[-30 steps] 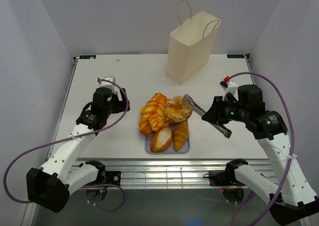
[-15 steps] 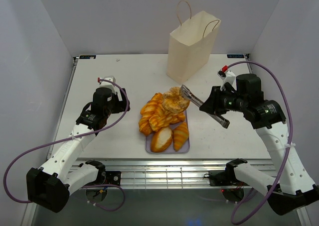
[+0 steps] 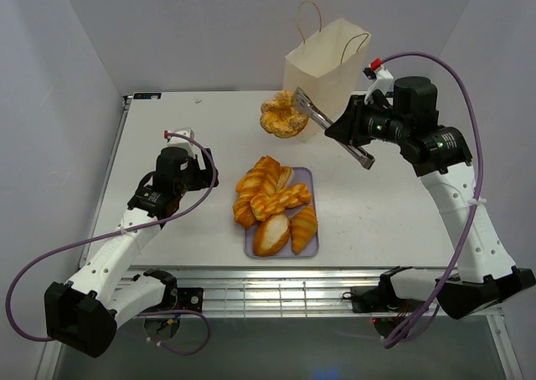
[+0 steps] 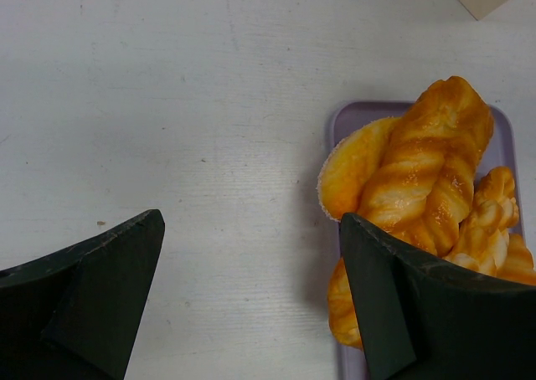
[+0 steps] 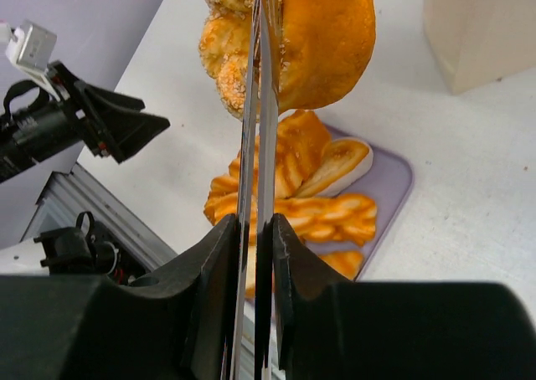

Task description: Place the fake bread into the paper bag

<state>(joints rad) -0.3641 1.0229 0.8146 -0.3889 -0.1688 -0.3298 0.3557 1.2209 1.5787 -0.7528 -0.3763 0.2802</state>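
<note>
The right hand (image 3: 303, 104) was seen nearly closed, its fingers gripping a pair of metal tongs pinched on one edge of the round bun (image 3: 280, 116), which was carried clear of the table (image 3: 201, 129). The bun was held in the air just beside the near left corner of the paper bag (image 3: 322, 74), outside it and, as far as could be judged, below its open mouth. The carrying step was therefore judged to be in hand, with the bun not yet dropped in. For the next move the bun would need to be raised above the rim, brought over the opening and only then released. So narrow a pinch on one edge was judged likely to let the bun swing or slip if it were moved quickly.

The two cord handles (image 3: 311, 16) were seen standing up over the mouth. They and the bag's near wall were judged to be what stood in the way, and a knock might tip the light bag. Whether anything lay inside the bag could not be told.

The left hand (image 4: 251, 221) was held wide open and empty over bare table, just beside the lilac tray (image 3: 306, 177). On that tray the other breads (image 3: 272, 204) were piled, touching one another: braided loaves, croissants and oval rolls.
</note>
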